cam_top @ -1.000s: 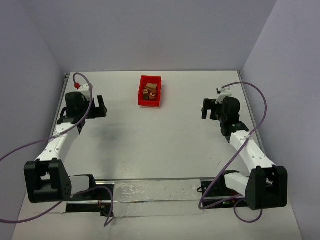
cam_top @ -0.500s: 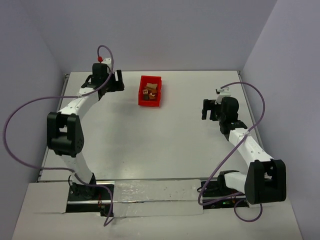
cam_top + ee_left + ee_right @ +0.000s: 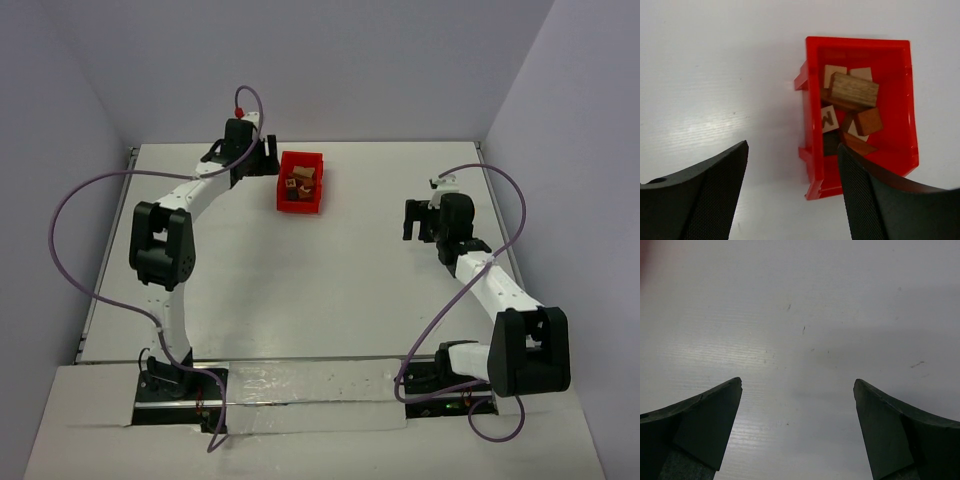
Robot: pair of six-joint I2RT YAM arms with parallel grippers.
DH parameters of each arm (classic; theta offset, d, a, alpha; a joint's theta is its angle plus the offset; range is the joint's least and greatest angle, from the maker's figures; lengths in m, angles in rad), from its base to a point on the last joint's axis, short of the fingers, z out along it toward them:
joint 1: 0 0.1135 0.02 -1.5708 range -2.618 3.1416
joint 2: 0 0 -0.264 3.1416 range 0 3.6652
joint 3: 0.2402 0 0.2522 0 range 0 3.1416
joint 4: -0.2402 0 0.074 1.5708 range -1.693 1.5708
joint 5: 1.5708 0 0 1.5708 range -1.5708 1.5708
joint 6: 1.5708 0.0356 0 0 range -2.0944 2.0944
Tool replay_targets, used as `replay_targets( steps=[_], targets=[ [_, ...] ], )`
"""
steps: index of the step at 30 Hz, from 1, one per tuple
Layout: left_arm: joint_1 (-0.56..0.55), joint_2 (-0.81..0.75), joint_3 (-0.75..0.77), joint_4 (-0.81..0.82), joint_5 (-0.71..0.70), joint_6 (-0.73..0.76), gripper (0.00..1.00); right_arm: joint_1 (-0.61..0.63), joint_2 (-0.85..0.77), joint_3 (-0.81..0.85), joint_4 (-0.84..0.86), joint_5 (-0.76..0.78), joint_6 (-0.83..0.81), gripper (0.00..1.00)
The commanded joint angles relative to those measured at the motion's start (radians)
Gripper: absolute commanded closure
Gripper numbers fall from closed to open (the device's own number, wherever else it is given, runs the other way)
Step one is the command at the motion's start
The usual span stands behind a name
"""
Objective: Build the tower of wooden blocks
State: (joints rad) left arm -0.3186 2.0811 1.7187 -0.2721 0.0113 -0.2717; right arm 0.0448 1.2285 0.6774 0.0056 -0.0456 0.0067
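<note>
- You have the left end effector [image 3: 258,160] at the far side of the table [image 3: 300,290], just left of the red bin [image 3: 298,206].
- In the left wrist view, the left end effector [image 3: 791,150] is spread, with nothing between its fingers [image 3: 715,190]. Bare table and the bin's [image 3: 812,100] left wall lie in the gap.
- The blocks [image 3: 299,183] are not stacked. They lie loose in a jumble inside the bin.
- In the wrist view, a large grained tan block [image 3: 852,90] rests on top of the pile and a reddish-brown cube [image 3: 869,121] sits tilted beside it.
- A light block bearing a dark letter [image 3: 827,119] lies against the bin's left wall, and more light blocks show behind the large one.
- Your right end effector [image 3: 415,218] hangs over the right half of the table, well apart from the bin.
- In the right wrist view, the right end effector [image 3: 797,382] is spread wide. Only bare, lightly scuffed table [image 3: 800,315] shows between its fingers, and it touches nothing.
</note>
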Motion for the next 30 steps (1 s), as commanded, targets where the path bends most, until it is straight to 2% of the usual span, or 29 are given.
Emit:
replay_targets(
  steps=[1,7,16,22,28,30],
  targets=[
    [-0.019,0.056,0.083,0.013,-0.005,-0.031,0.23,-0.011,-0.004,0.045,0.028,0.006,0.006,0.0],
    [-0.051,0.103,0.111,0.017,-0.005,-0.021,0.25,-0.017,0.002,0.048,0.025,0.004,0.004,0.0],
    [-0.086,0.163,0.14,0.027,-0.131,-0.001,0.31,-0.026,0.0,0.048,0.023,-0.002,0.004,0.0],
    [-0.089,0.178,0.146,0.046,-0.204,-0.004,0.43,-0.034,0.0,0.051,0.021,-0.005,0.009,0.0],
    [-0.089,0.192,0.16,0.05,-0.218,-0.001,0.57,-0.036,0.005,0.053,0.019,-0.007,0.01,0.0],
    [-0.089,0.201,0.164,0.052,-0.22,-0.001,0.59,-0.034,0.006,0.054,0.019,-0.007,0.01,0.0]
  ],
)
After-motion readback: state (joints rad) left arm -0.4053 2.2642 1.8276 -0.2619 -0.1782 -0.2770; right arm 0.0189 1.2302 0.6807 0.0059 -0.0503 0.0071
